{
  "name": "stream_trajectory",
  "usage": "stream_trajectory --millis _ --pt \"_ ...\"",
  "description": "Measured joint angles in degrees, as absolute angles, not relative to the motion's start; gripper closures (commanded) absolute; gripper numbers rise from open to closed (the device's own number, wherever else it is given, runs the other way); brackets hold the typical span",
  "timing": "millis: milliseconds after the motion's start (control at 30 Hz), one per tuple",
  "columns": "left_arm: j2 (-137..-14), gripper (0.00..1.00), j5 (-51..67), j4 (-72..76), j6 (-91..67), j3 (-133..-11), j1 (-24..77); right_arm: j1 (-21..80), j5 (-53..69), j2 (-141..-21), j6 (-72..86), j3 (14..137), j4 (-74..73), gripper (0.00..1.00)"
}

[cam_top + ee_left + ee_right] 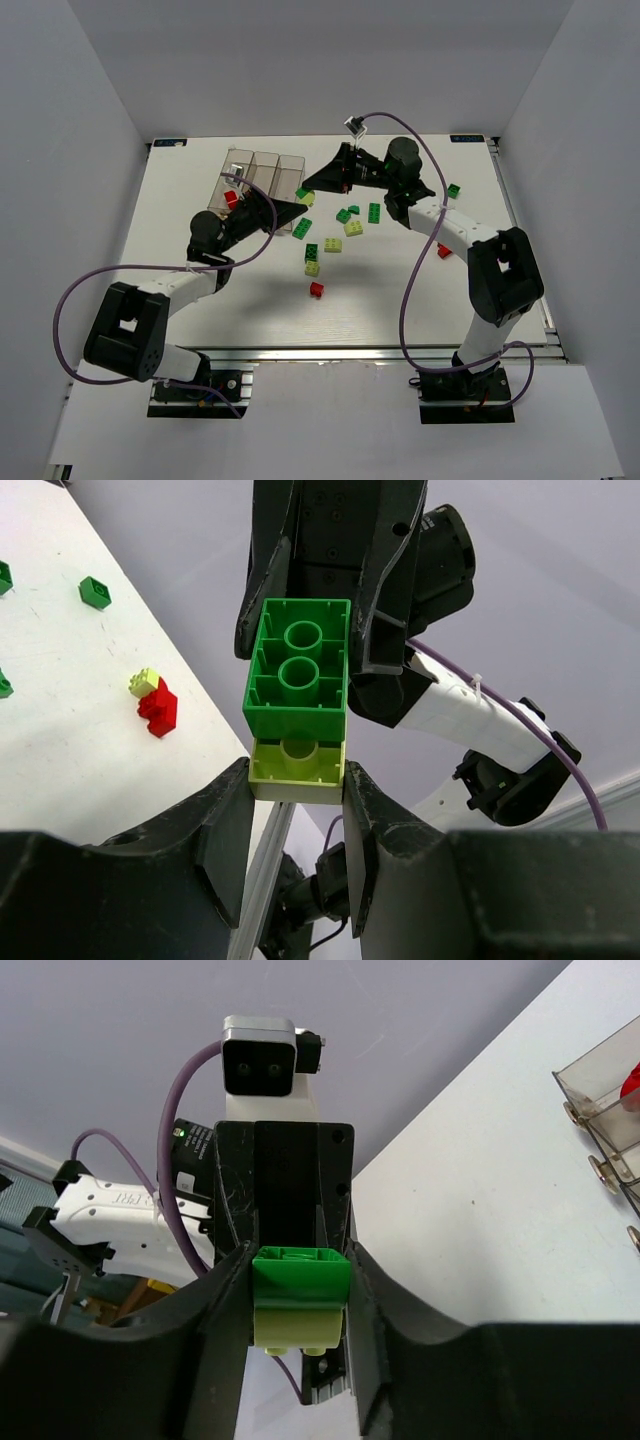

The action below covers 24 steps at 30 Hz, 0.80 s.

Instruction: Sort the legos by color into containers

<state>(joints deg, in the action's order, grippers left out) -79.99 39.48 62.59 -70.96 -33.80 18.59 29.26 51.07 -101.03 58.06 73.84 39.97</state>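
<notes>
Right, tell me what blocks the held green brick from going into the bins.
Nothing lies between them; the containers sit just beside it. But the green brick is joined to a pale brick clamped in the left pincer.

A white table sits enclosed by plain pale grey walls under even, soft light.

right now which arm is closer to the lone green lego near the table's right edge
Right. The right arm bends past just beside the green lego. The left arm is far off on the other side, by the clear bins.
</notes>
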Motion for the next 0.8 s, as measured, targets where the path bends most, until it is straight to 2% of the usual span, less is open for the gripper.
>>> stream_trajectory --millis 200,300,800 --pt "-80.42 0.88 39.70 62.63 -70.96 -33.80 18.61 29.26 51.18 -101.21 58.28 73.89 39.59 0.80" --pt "-80.60 0.90 39.68 62.65 -70.98 -33.80 18.59 29.26 51.55 -102.02 58.26 74.89 39.53 0.86" --pt "-80.68 0.92 41.10 59.92 -69.80 -31.11 18.74 29.26 50.61 -108.38 58.08 82.72 38.57 0.90"
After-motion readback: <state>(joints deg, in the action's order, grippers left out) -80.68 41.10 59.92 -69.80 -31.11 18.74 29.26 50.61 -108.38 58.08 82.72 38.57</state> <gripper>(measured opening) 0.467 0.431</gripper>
